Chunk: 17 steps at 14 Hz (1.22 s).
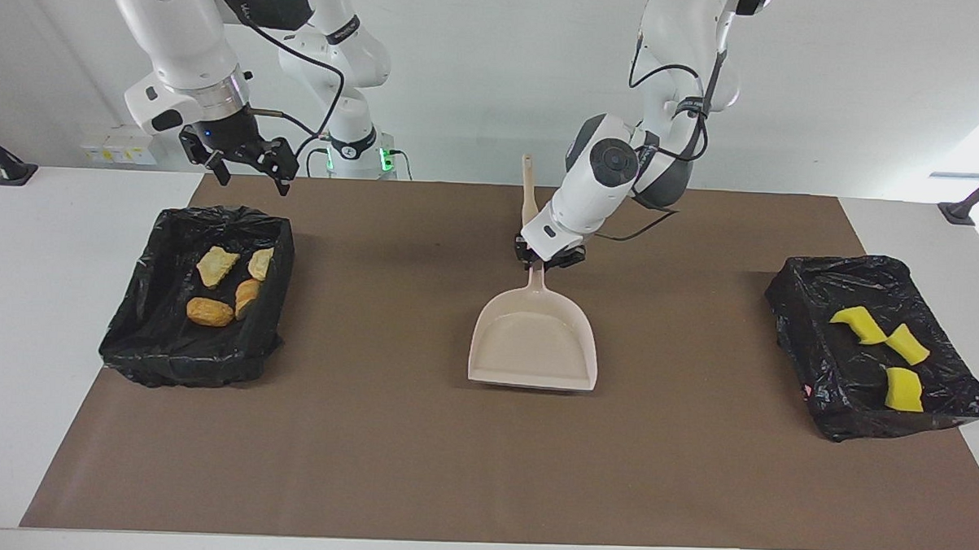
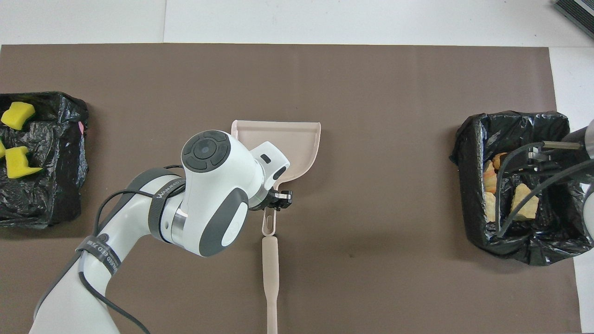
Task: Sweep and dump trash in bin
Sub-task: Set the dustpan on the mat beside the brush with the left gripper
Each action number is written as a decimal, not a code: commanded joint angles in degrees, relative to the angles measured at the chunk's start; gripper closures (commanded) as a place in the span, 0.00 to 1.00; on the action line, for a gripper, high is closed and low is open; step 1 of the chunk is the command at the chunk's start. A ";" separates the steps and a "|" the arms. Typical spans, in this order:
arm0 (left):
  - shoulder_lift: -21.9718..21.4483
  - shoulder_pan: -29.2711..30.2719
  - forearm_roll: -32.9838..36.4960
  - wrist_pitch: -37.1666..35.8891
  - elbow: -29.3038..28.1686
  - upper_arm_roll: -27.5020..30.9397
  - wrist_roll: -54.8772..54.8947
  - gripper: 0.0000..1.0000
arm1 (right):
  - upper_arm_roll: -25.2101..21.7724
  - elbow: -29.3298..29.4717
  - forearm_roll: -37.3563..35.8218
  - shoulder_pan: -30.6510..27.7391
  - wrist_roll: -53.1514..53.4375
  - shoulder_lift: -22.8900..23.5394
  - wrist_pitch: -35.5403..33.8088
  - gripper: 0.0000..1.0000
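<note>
The beige long-handled brush (image 1: 529, 211) is lying on the brown table mat (image 1: 418, 452) nearest the robots, at the middle of the table, its bristle end hidden by the left arm in the facing view. Just farther out, the handle of the beige plastic dustpan (image 1: 534, 342) is being gripped by the left gripper (image 1: 549, 261), whose fingers are clamped shut on it; the pan is being held just above the mat at the table's centre, with its open mouth facing away from the robots and its handle end almost meeting the brush tip. The right gripper (image 1: 245, 169) is being held in the air, with its fingers spread wide and nothing between them, over the robot-side edge of the black-bag-lined bin (image 1: 129, 327) at the right arm's end of the table. In that bin, four tan-orange crusty chunks (image 1: 225, 286) are lying close together. At the left arm's end of the table, a second black-lined bin (image 1: 804, 351) is standing, and three bright yellow sponge pieces (image 1: 886, 354) are lying inside it.
</note>
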 commanded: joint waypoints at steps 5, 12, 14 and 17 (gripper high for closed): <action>1.10 -1.02 -0.89 4.06 -2.66 1.19 9.53 1.00 | 0.41 7.53 -0.02 -0.48 -1.18 5.08 -3.67 0.00; 1.01 -0.75 -0.98 4.06 -2.84 1.28 9.54 0.00 | 0.32 7.18 0.77 -0.39 -1.44 4.55 -3.67 0.00; 1.01 -0.66 -0.98 3.97 -2.75 1.28 8.93 0.00 | 0.15 7.18 0.69 -0.57 -1.18 4.55 -3.75 0.00; -0.22 -0.40 -0.98 1.53 -1.36 2.50 8.93 0.00 | -0.12 7.00 -2.20 -0.48 -1.44 4.46 -4.10 0.00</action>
